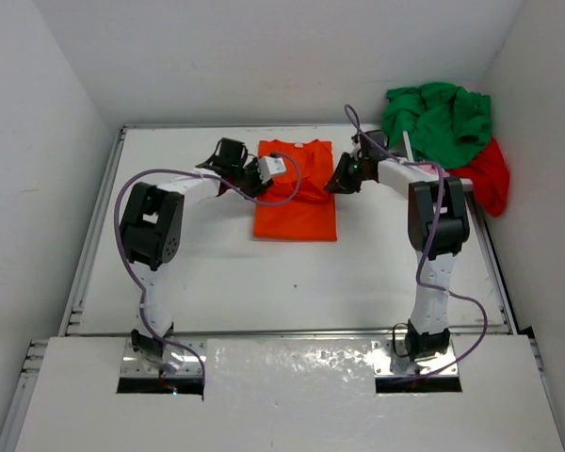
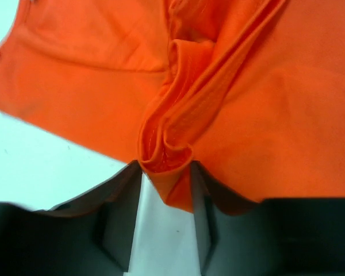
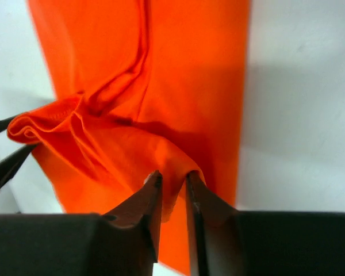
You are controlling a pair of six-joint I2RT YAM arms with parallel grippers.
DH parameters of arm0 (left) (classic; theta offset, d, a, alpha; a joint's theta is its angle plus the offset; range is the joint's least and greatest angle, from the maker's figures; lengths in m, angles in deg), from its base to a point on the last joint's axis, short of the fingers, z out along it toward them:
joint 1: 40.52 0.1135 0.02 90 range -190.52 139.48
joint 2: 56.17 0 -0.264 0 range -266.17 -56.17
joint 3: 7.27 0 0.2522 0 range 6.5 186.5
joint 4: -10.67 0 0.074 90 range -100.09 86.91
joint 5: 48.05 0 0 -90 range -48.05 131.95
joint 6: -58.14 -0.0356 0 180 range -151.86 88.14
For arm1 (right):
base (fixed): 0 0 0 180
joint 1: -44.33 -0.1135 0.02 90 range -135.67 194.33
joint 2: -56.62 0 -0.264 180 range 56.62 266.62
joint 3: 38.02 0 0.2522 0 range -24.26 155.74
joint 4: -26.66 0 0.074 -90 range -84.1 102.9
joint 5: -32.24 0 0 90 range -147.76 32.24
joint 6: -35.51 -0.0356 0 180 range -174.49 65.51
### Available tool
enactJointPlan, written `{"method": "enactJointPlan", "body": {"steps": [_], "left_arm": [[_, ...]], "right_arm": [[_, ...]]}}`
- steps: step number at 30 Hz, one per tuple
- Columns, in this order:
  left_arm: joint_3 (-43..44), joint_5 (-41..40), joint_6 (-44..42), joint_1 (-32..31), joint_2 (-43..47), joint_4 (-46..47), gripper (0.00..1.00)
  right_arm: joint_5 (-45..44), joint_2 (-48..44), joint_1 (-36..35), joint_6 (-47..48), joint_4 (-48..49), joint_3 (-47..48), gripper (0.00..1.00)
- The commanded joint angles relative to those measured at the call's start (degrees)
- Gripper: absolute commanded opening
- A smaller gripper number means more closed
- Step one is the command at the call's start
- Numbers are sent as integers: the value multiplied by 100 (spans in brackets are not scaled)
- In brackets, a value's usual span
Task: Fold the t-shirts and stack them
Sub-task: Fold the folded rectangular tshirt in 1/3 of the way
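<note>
Top view: the orange t-shirt (image 1: 297, 202) lies as a narrow rectangle on the table's (image 1: 264, 282) far half, with the left gripper (image 1: 250, 181) and right gripper (image 1: 341, 179) at its side edges.

Left wrist: the jaws are parted, with a loose bunched fold between them.

Right wrist: the jaws are barely apart around a raised cloth edge; whether they pinch it cannot be told.

The orange shirt (image 1: 296, 202) is soft matt cloth; the table (image 1: 264, 273) smooth.
</note>
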State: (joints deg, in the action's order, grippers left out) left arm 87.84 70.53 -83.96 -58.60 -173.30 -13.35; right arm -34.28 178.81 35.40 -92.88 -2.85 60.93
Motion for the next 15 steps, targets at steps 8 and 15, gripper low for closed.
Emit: {"method": "enactJointPlan", "body": {"steps": [8, 15], "left_arm": [[935, -1589, 1578, 200, -372, 1237, 52], [2006, -2103, 2150, 358, -540, 783, 54]], "right_arm": [[-1292, 25, 533, 1421, -648, 1474, 29], [-656, -1319, -387, 2334, 1, -288, 16]]}}
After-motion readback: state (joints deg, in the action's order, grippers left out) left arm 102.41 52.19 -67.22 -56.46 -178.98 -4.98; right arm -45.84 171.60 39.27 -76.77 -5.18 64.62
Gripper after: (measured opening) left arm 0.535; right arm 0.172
